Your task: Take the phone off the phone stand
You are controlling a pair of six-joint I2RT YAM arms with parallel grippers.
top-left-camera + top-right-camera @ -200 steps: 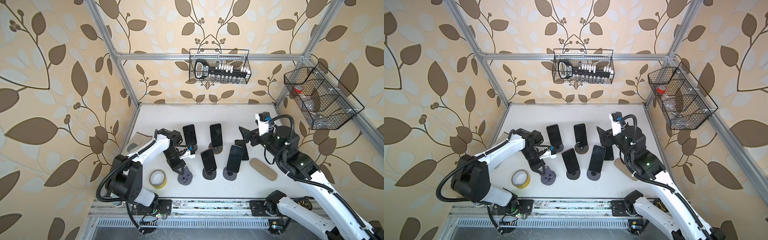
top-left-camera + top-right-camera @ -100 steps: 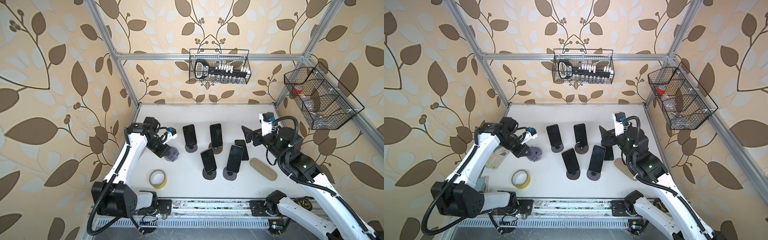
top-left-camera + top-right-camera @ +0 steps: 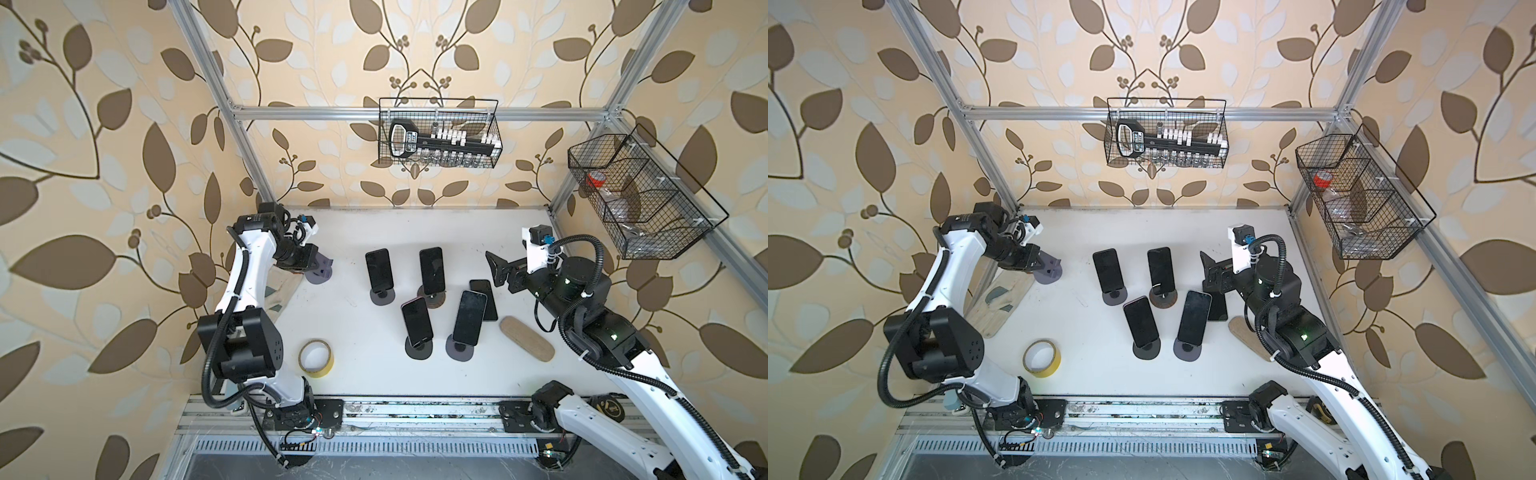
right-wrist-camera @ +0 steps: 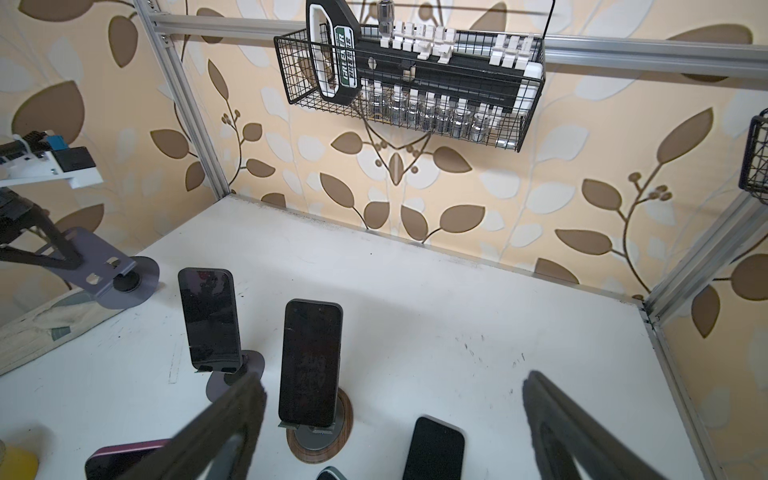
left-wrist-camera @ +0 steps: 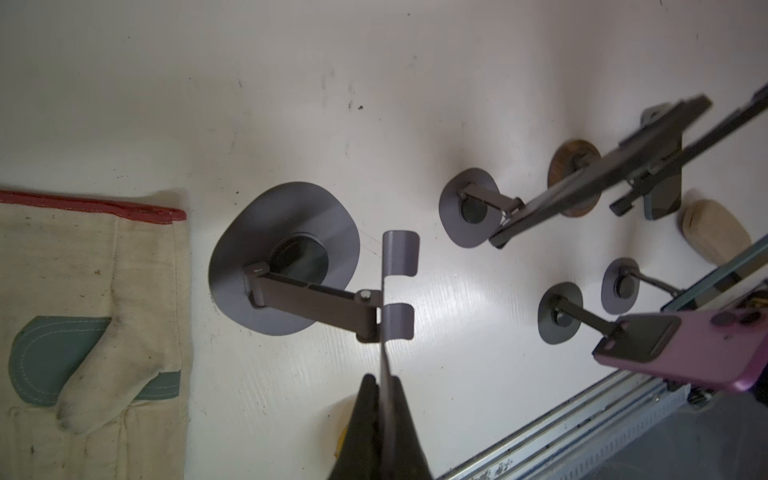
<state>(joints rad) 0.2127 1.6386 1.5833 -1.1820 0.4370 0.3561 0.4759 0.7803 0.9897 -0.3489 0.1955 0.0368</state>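
- Step in hand, as I judge it: setting aside the empty phone stand [image 5: 316, 297]. Lower it until the disc base sits flat on the counter [image 3: 361, 386], then open and back straight off the plate so it does not tip
- Nearest, a pink-cased phone [image 3: 417, 322] and a taller phone [image 3: 469, 318] lean on their stands, untouched
- Just behind them a flat phone [image 4: 434, 451] lies screen-up on the counter, off any stand
- The right gripper [image 4: 395, 384] hangs over it, jaws spread wide, holding and touching nothing
- Far left, the left gripper [image 5: 382, 382] has its jaws pinched tight on the empty stand's back plate, beside the oven mitt [image 5: 83, 299]; I cannot tell whether the base rests on the counter
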